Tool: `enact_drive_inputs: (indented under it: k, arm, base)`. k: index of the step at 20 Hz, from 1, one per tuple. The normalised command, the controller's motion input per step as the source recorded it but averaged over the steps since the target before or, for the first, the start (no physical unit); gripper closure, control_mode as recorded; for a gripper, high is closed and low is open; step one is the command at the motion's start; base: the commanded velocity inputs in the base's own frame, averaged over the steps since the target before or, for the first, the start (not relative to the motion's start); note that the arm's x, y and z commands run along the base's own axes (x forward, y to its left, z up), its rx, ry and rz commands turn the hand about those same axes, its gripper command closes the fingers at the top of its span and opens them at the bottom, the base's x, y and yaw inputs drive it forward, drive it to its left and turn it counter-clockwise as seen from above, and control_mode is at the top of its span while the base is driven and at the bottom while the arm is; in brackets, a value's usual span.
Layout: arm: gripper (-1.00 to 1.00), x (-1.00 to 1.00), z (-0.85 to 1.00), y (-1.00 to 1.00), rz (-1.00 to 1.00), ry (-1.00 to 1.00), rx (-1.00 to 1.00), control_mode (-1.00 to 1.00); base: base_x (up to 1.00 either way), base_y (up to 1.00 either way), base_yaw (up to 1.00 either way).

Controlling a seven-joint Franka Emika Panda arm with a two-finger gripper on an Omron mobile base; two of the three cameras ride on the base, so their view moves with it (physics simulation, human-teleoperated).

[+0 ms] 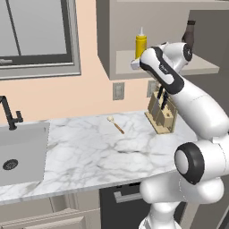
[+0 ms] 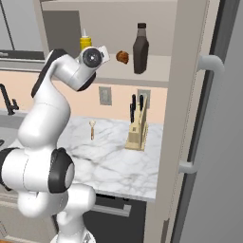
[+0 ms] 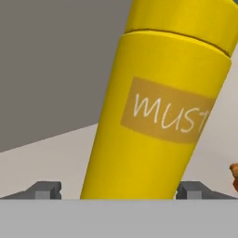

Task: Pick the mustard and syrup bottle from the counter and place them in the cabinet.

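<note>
Standing upright on the cabinet [image 1: 197, 67] shelf, L to R in the left base view: mustard [image 1: 141, 44], then syrup bottle [image 1: 189, 36] at the far R end, partly behind the arm. Right base view confirms: mustard [image 2: 85, 42] behind the wrist, a small brown croissant [image 2: 122, 57], then syrup bottle [image 2: 140, 42], all on the shelf. Counter [image 1: 89, 152] carries no task item; a wooden spoon [image 1: 116, 125] and knife block [image 1: 162, 115] sit on it. Judgement: both placements look done; what is left is to back the arm clear w/o tipping the mustard.

Gripper [image 3: 118, 190] in the hand view: jaws spread wide, one fingertip [image 3: 44, 189] L and the other R of the mustard [image 3: 153, 116] body. Gap visible on the L side; R tip sits at the bottle edge, contact cannot be told. Nothing gripped.
</note>
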Motion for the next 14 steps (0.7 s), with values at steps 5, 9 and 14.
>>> enact_drive_inputs:
  k: [5,9,14]
  arm:
    - [-1.0,-0.28,0.0,-0.05,0.0,-0.07,0.0,-1.0]
    - [-1.0,-0.58,0.0,-0.06,0.0,-0.1,0.0,-1.0]
    - [-1.0,-0.59,0.01,-0.07,0.0,-0.11,0.01,-1.0]
  base:
    - [0.0,0.0,0.0]
    - [0.0,0.0,0.0]
    - [0.0,0.0,0.0]
